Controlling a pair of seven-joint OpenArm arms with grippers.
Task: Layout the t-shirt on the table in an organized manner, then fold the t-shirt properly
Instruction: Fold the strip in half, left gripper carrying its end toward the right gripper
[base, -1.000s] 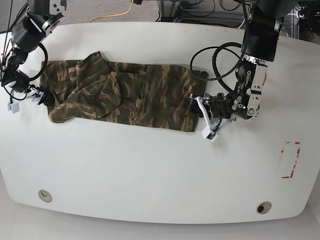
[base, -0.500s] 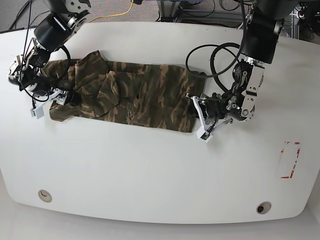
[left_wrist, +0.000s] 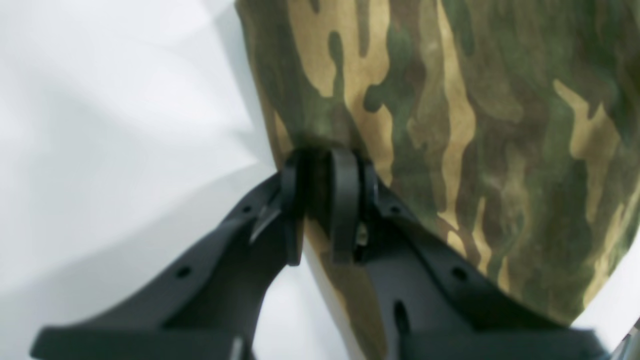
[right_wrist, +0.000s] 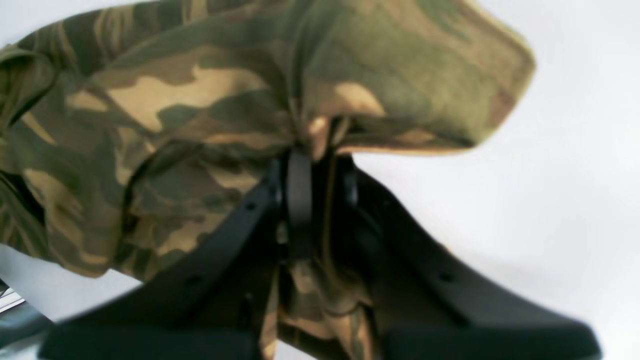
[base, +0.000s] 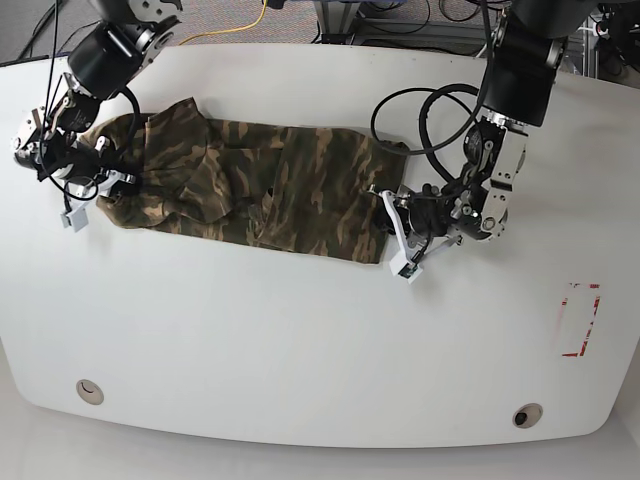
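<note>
**Both grippers pinching the shirt's ends, layout step in hand**

Left wrist view: the left gripper (left_wrist: 320, 200) is pinching the edge of the t-shirt (left_wrist: 475, 125), its two black fingers pressed together with a fold of camouflage cloth between them. The cloth is lying flat beyond the fingers, with the white table (left_wrist: 100, 125) showing to the side.

Right wrist view: the right gripper (right_wrist: 312, 170) is clamping a bunched wad of the t-shirt (right_wrist: 200, 110); the cloth is gathering into creases at the pinch and one flap is drooping over the table (right_wrist: 575, 150).

Base view: the t-shirt (base: 290, 190) is lying lengthwise across the far half of the table (base: 300, 340), still rumpled near the right gripper (base: 105, 180), smoother toward the left gripper (base: 392, 215). The red-marked rectangle (base: 581, 320) is sitting well apart from the cloth.

By my judgement the spreading step is under way, and folding is not yet begun. The next move is calling for both arms to draw apart, tensioning the cloth evenly so the bunched end opens, without dragging the shirt off its place.
</note>
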